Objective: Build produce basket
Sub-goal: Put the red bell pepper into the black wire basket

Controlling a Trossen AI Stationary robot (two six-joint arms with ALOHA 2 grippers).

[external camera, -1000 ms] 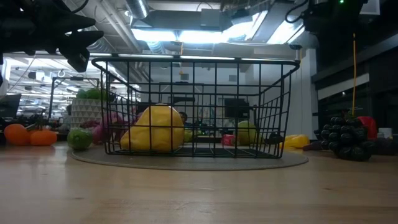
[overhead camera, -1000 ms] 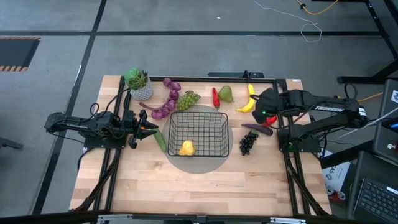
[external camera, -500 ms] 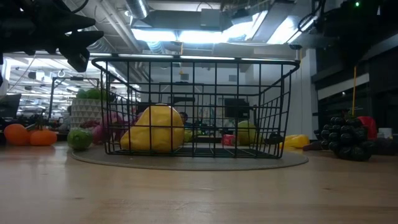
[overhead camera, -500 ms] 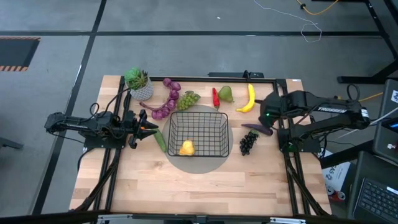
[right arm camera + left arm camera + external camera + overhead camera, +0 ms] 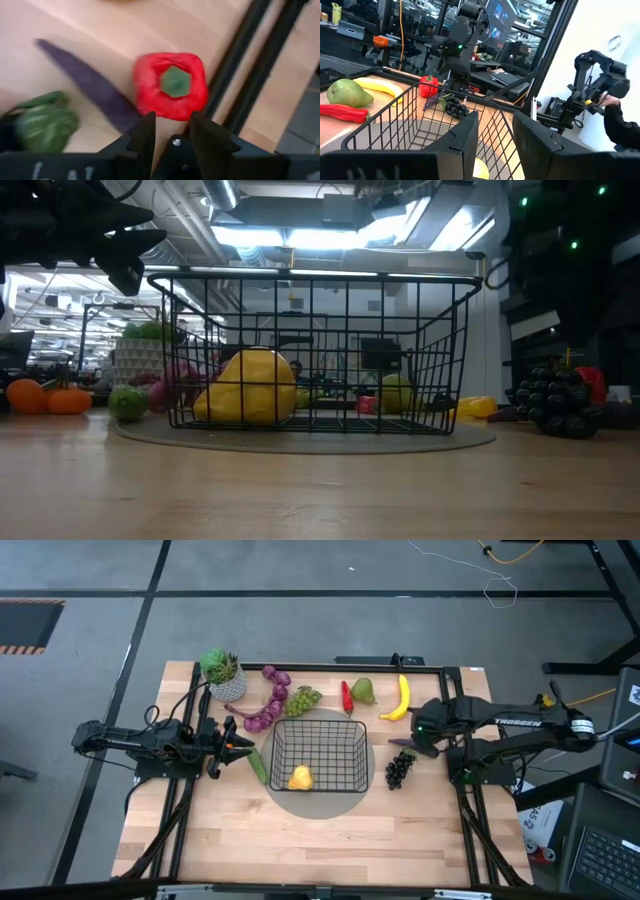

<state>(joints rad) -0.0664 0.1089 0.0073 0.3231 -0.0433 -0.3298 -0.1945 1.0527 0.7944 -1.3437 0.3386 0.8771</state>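
Note:
The black wire basket (image 5: 318, 748) stands on a grey round mat with a yellow fruit (image 5: 300, 778) inside it. My right gripper (image 5: 172, 132) is open and points down just over the red bell pepper (image 5: 172, 86), which rests on the table beside the purple aubergine (image 5: 95, 85). In the high view, my right gripper (image 5: 418, 732) hides the pepper. Black grapes (image 5: 400, 770) lie close by. My left gripper (image 5: 238, 746) is open and empty at the basket's left side, above the cucumber (image 5: 258, 765).
Along the far side lie the banana (image 5: 400, 700), pear (image 5: 363, 690), red chilli (image 5: 347, 697), green grapes (image 5: 302, 698) and purple grapes (image 5: 268, 710). A white potted plant (image 5: 225, 675) stands at the far left. Black frame rails (image 5: 260, 55) run just right of the pepper.
My right gripper has moved toward the table's near edge and down, from beside the banana to over the red pepper and aubergine. The produce and basket have stayed in place.

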